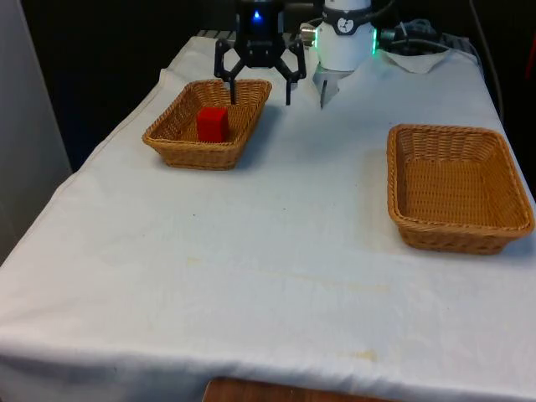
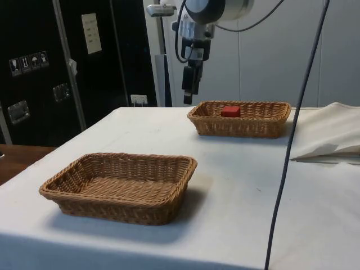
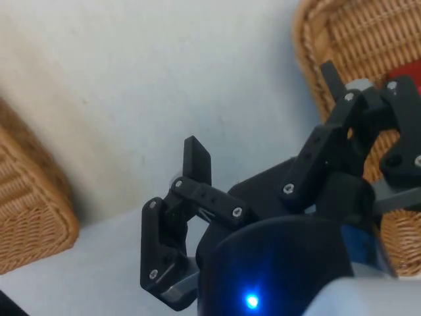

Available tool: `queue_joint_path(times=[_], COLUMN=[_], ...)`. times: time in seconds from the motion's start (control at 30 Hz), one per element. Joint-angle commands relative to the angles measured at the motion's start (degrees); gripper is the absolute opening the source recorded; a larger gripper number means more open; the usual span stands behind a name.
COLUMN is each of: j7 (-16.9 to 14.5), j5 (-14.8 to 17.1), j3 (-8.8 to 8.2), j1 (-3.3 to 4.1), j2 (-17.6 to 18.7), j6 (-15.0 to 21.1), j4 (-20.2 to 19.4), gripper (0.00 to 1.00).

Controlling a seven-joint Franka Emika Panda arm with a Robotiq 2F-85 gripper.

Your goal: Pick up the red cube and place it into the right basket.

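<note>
Red cube [image 1: 213,124] resting inside the wicker basket [image 1: 172,134] toward ten o'clock on the counter [image 1: 276,243] in the front view. Claw [image 1: 260,90] hanging by that basket's near right corner, fingers spread wide, gripping nothing, clear of the cube. Second wicker basket [image 1: 402,180] lying empty at three o'clock, well apart from the first.

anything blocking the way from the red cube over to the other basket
Nothing visible. The red cube sits in the basket on the front view's left; bare white cloth lies between it and the other basket. The open claw hangs by the first basket's near right corner.
</note>
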Motion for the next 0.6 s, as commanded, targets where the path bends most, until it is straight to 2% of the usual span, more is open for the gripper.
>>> queue_joint_path(times=[0.0,0.03,0.17,0.27,0.3,0.33,0.57], j7=[0.11,1.43,1.83,2.12,0.92,2.18,1.09], j5=[0.00,-1.32,-1.38,-1.32,-0.06,-1.32,-0.06], j3=[0.29,0.29,1.60,2.41,2.81,2.58,3.15], j1=[0.00,0.40,0.52,0.40,0.06,0.40,0.06], j2=[-0.06,0.17,0.23,0.23,-0.23,0.17,-0.23], j6=[0.00,0.34,0.69,0.80,0.06,0.80,0.06], j4=[0.06,0.00,0.00,-0.11,0.00,-0.11,0.00], gripper=[1.00,1.00,1.00,1.00,1.00,1.00,1.00])
